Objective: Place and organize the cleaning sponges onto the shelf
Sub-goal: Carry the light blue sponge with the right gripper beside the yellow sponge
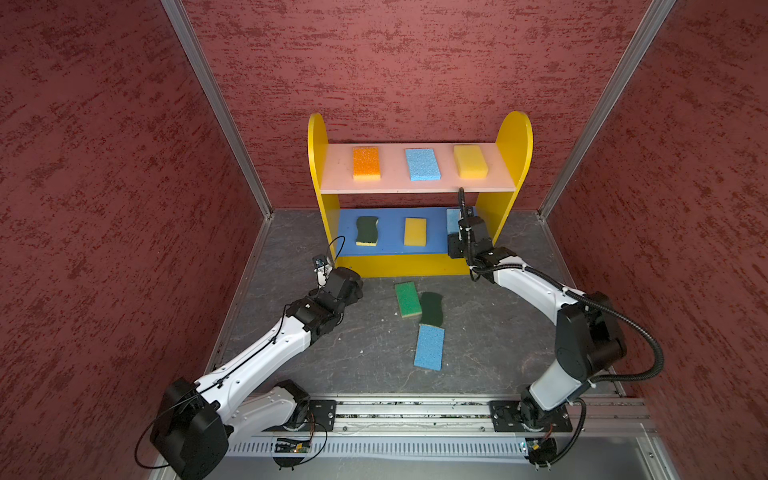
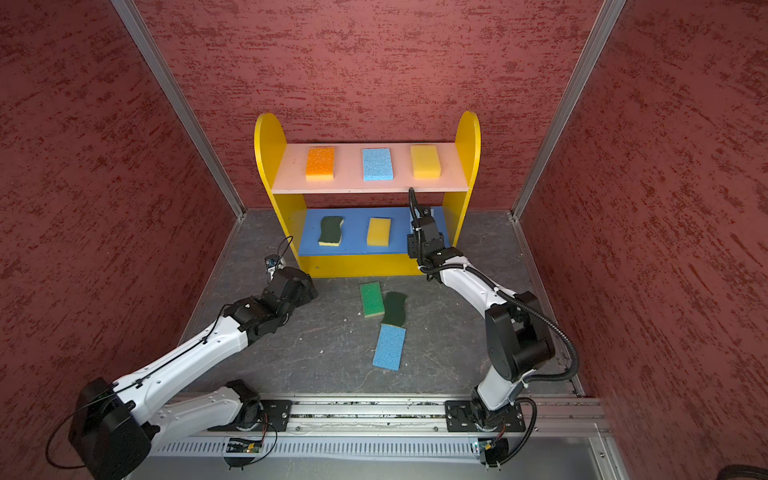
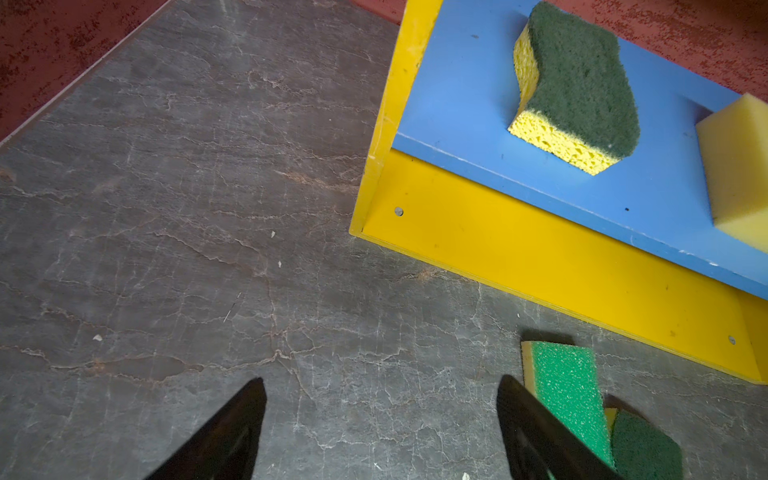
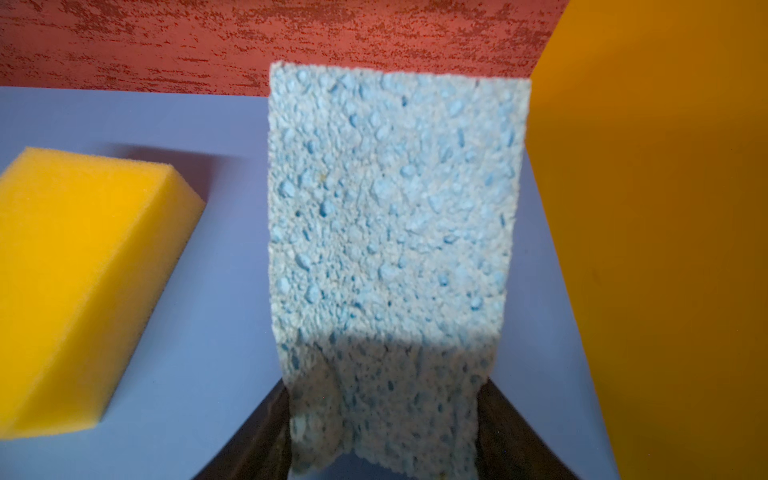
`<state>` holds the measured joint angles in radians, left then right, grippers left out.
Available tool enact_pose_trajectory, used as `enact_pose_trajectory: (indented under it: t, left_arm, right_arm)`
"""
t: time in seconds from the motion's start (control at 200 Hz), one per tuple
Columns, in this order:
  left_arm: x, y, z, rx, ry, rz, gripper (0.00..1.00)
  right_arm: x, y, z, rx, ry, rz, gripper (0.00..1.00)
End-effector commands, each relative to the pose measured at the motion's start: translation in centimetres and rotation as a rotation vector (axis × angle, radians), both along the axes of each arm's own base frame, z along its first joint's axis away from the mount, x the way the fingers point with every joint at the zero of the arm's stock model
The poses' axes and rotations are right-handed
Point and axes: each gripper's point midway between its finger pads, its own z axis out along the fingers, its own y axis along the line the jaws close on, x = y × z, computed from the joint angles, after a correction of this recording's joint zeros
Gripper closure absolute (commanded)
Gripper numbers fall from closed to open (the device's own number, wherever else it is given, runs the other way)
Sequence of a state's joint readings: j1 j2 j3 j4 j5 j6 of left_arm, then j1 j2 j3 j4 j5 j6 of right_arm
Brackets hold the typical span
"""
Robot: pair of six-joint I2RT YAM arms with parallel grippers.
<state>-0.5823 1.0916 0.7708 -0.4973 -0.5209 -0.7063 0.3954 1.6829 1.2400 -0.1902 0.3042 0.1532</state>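
The shelf carries orange, light blue and yellow sponges on its pink upper board. A wavy scourer and a yellow sponge lie on the blue middle board. At that board's right end my right gripper is shut on a light blue sponge, held just above the board beside the yellow side panel. My left gripper hangs open and empty over the floor by the shelf's left front corner. A green-topped sponge, a dark scourer and a light blue sponge lie on the floor.
Red textured walls close in the left, right and back. The dark stone-patterned floor runs from the shelf to the aluminium rail that bears both arm bases at the front.
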Motion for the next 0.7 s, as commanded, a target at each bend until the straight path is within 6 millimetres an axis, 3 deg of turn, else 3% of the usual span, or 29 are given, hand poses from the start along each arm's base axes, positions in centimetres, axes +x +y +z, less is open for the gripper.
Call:
enact_pose_trajectory:
  t: [0.0,0.691]
  left_arm:
    - [0.61,-0.25,0.86,-0.025,-0.027,0.004,0.13]
    - [0.90,-0.40,0.75,-0.037,-0.024,0.012,0.13]
  right_arm:
    - [1.54,-0.84,1.64,0.007,-0.049,-0.046,0.36]
    - [1.39,-1.37,0.80,-0.030,-0.015,-0.054,0.32]
